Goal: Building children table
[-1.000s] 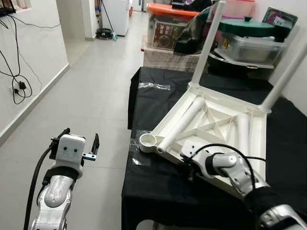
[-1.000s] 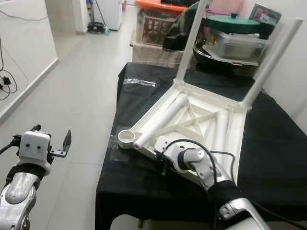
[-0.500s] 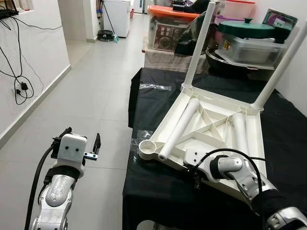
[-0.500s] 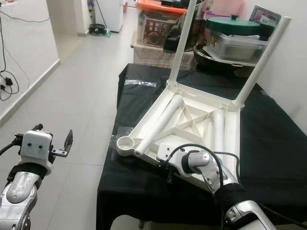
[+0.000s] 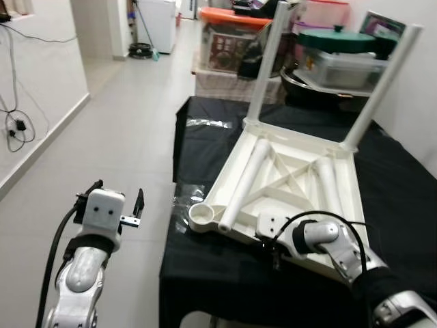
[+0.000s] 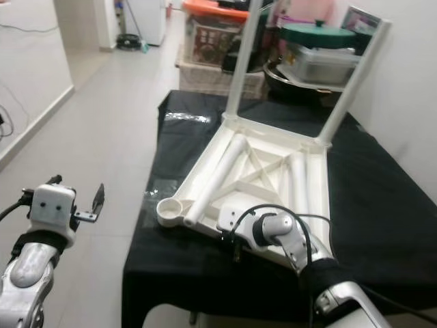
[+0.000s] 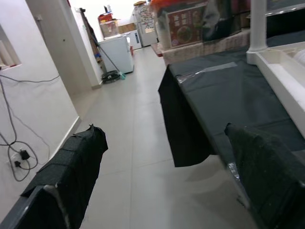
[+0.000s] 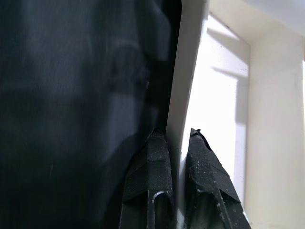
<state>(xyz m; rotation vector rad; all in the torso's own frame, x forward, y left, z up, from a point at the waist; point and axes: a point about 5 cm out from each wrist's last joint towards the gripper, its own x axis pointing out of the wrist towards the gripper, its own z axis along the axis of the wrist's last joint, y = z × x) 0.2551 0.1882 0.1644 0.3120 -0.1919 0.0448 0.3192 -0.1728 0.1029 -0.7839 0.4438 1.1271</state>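
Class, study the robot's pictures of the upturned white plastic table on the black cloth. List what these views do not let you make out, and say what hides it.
- Right gripper clamps the white plastic table's rim; in the eye views its dark fingers are hard to make out against the black cloth.
- Table's top face: turned down onto the black cloth.
- Table's near right corner: behind the right arm.
- Printed label on the orange-lidded storage box: too small to read.

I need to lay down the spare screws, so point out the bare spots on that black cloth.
The black cloth is bare to the right of the upturned white table, and along its front edge below the right gripper, which pinches the table's near rim. Plastic film takes the far left strip. Behind, the bins crowd in.
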